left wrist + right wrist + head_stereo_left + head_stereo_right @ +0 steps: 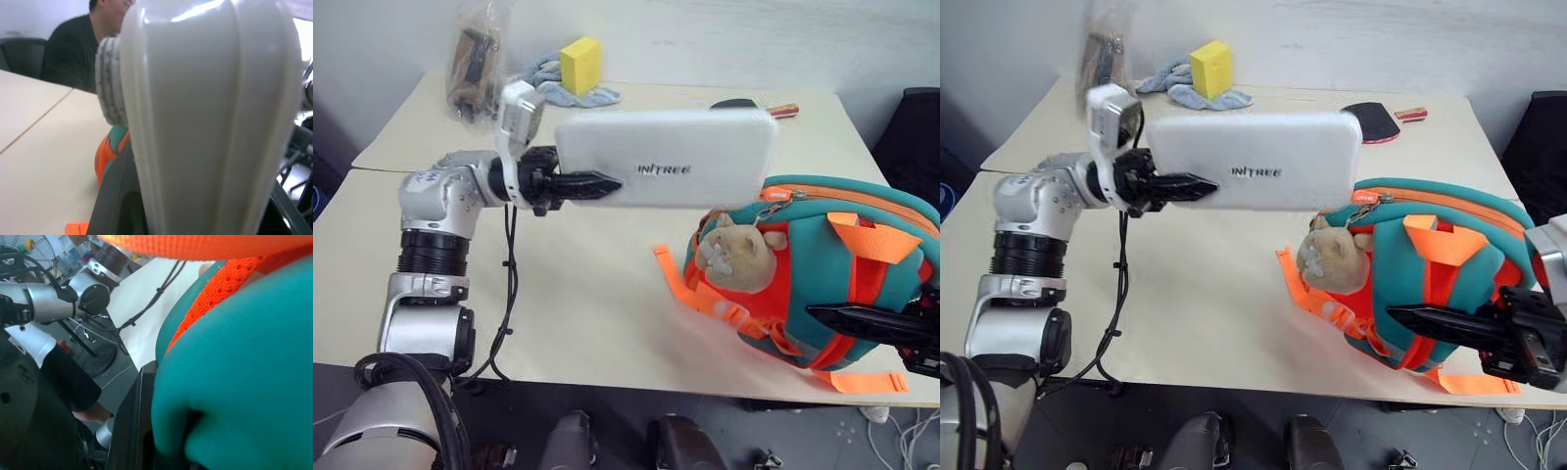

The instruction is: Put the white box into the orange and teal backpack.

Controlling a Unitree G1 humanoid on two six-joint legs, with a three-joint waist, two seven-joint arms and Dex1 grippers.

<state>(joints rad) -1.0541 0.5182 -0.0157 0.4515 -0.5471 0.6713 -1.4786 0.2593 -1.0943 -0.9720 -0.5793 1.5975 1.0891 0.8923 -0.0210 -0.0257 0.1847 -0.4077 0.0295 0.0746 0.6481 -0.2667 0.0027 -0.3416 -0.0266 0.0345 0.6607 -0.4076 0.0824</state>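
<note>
Item: white box (675, 157), lettered "UNITREE", clamped at one end by left gripper (592, 185), held level above the table (587, 313). Right gripper (1430, 323) pinches backpack (1430, 264) fabric at the bag's lower right.

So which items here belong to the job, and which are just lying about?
Job:
- white box, held by left gripper
- orange and teal backpack, gripped by right gripper

Lying about:
- yellow block
- blue cloth
- paddle
- plastic bag
</note>
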